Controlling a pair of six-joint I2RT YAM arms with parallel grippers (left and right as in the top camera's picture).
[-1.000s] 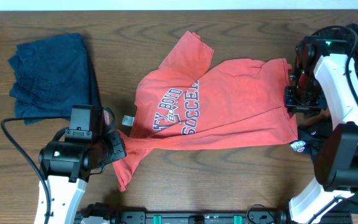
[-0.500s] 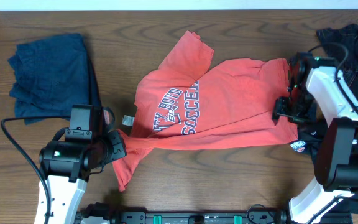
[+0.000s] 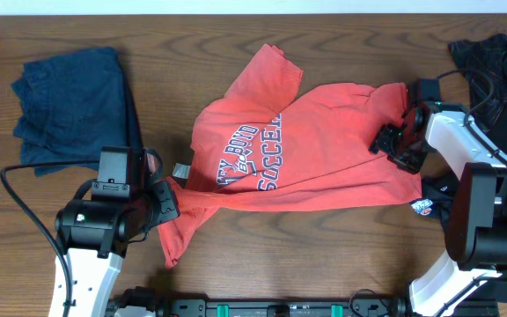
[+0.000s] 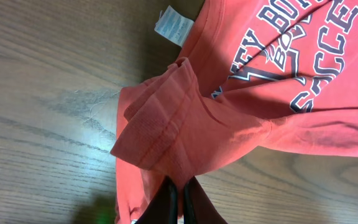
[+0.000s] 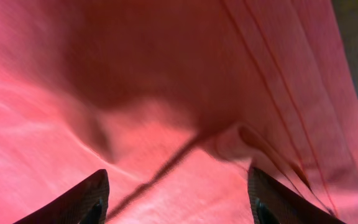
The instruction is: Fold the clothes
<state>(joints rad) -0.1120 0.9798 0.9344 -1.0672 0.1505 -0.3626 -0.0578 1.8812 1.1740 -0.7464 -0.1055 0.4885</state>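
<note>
A coral-red shirt [image 3: 324, 141] with a white-and-dark printed logo [image 3: 253, 154] lies spread and rumpled across the middle of the table. My left gripper [image 3: 167, 198] is shut on a bunched fold of the shirt's lower left part [image 4: 166, 130]; in the left wrist view the gripper [image 4: 180, 185] has its fingers pressed together on the red cloth. My right gripper [image 3: 393, 145] hovers over the shirt's right side. In the right wrist view that gripper [image 5: 178, 196] is open wide, with only flat red fabric [image 5: 166, 93] below it and nothing between the fingers.
A navy-blue garment [image 3: 69, 106] lies crumpled at the back left. A black garment [image 3: 491, 62] sits at the back right behind the right arm. Another dark piece with a small patch [image 3: 422, 208] lies by the right arm's base. Bare wooden table [image 3: 324, 246] runs along the front.
My right gripper has moved left from the shirt's right edge onto the shirt and its fingers have spread. The left gripper keeps its hold, and the held fold has shifted slightly.
</note>
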